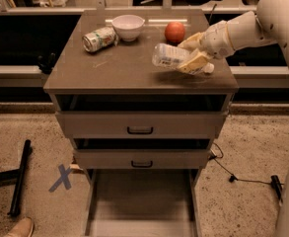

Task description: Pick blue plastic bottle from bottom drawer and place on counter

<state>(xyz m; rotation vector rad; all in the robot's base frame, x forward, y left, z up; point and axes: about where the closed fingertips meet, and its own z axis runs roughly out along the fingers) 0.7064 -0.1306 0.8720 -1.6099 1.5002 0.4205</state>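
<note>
Above counter (pixel 129 69): gripper (pixel 192 58) clamps blue plastic bottle (pixel 167 56).
Held sideways (round body); dropped so, may roll off edge.

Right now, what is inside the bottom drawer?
The bottom drawer shows only bare grey floor; its back hides under the middle drawer. The gripper holds the blue plastic bottle over the counter.

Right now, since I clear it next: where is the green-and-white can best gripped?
Across its middle, from above: the can lies on its side, bowl close beside it. The tool holds the blue plastic bottle above the counter, right of centre.
</note>
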